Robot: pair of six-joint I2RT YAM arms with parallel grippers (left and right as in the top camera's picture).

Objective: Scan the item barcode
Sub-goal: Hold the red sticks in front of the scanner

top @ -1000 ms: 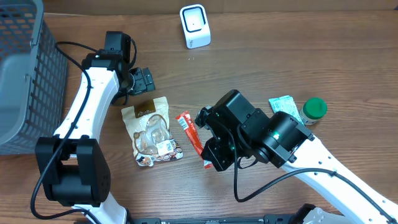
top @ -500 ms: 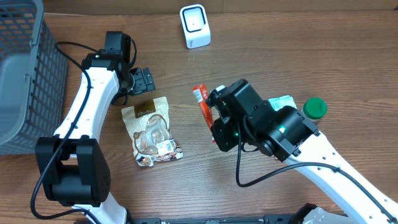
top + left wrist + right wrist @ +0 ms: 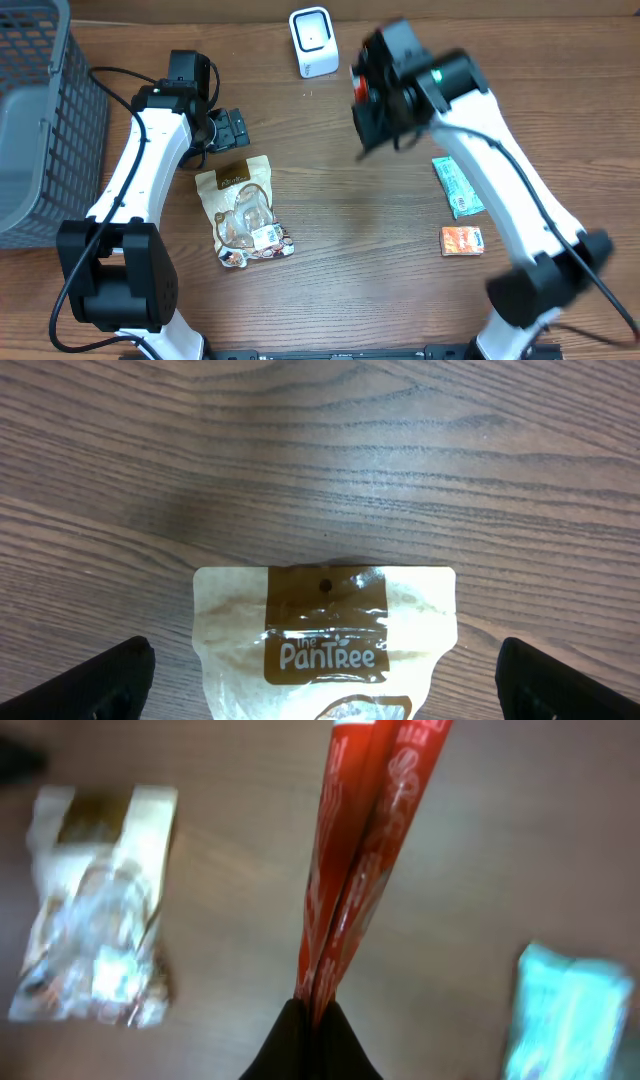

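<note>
The item, a long red snack packet (image 3: 365, 850), hangs in the air with my right gripper (image 3: 315, 1015) shut on its end. Seen from overhead, the packet (image 3: 361, 88) and right gripper (image 3: 368, 100) are blurred with motion just right of the white barcode scanner (image 3: 313, 42) at the table's far edge. My left gripper (image 3: 228, 130) stands open over the top edge of a beige snack bag (image 3: 245, 210). That PanTree bag (image 3: 325, 640) lies between its wide-apart fingers (image 3: 105, 680), which do not touch it.
A grey mesh basket (image 3: 35, 120) fills the far left. A teal packet (image 3: 458, 187) and a small orange packet (image 3: 462, 240) lie on the right side of the wooden table (image 3: 340, 260). The right arm spans the right side.
My right gripper has lifted the red packet off the table and swung it up and away toward the scanner. The left arm has not moved.
</note>
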